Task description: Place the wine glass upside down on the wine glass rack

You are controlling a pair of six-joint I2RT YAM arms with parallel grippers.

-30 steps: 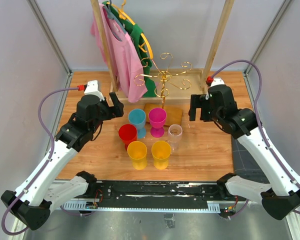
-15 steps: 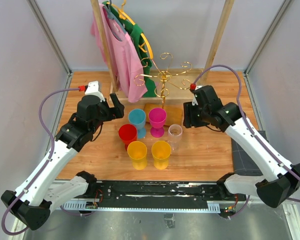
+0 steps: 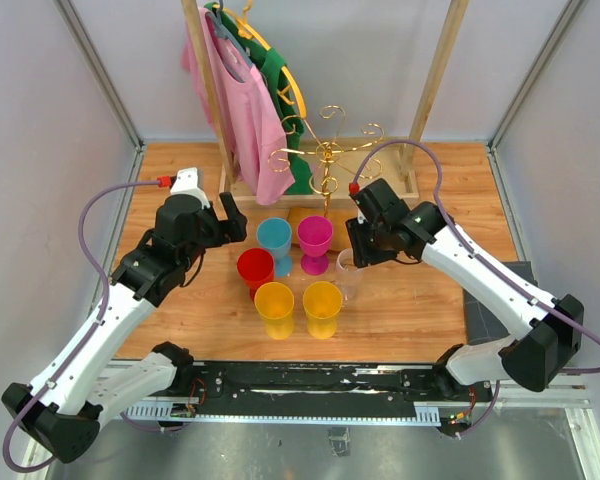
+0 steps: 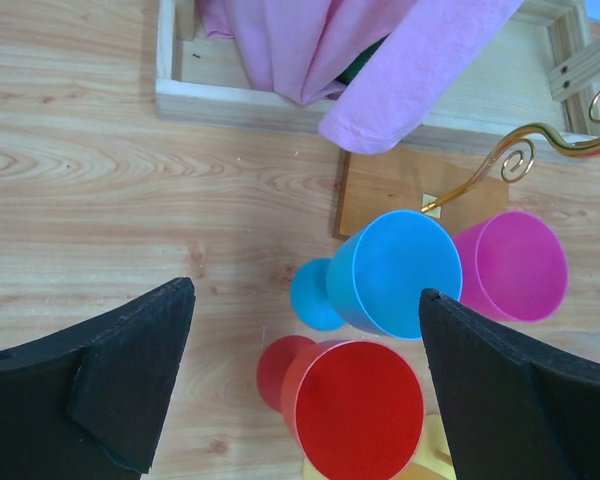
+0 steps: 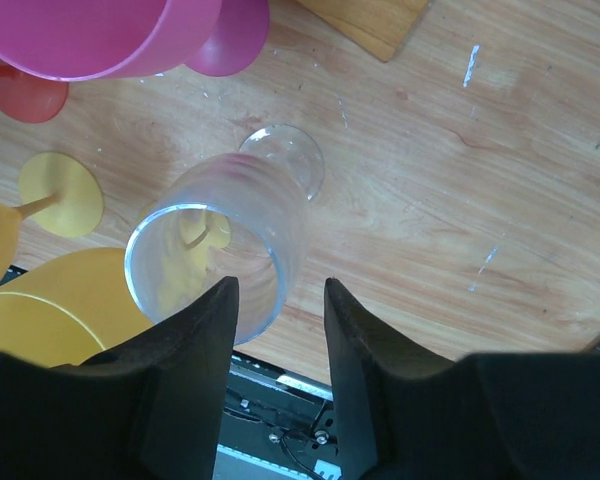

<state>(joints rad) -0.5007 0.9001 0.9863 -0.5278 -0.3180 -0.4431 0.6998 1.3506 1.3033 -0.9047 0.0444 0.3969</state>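
The wine glass is clear and stands upright right of the coloured glasses; in the right wrist view the wine glass shows its open mouth. My right gripper hangs just over it. Its jaws stand partly apart, straddling the near side of the rim without pressing on it. The wine glass rack, gold wire on a small wooden base, stands behind the glasses with bare arms. My left gripper is wide open above the red and blue glasses, holding nothing.
Blue, magenta, red and two yellow glasses crowd the left of the clear one. A wooden clothes rail with pink and green garments stands at the back, its right post to the right of the rack.
My right arm has swung left and down from the table's right side to over the clear glass, and its jaws have narrowed. The left arm has stayed put.
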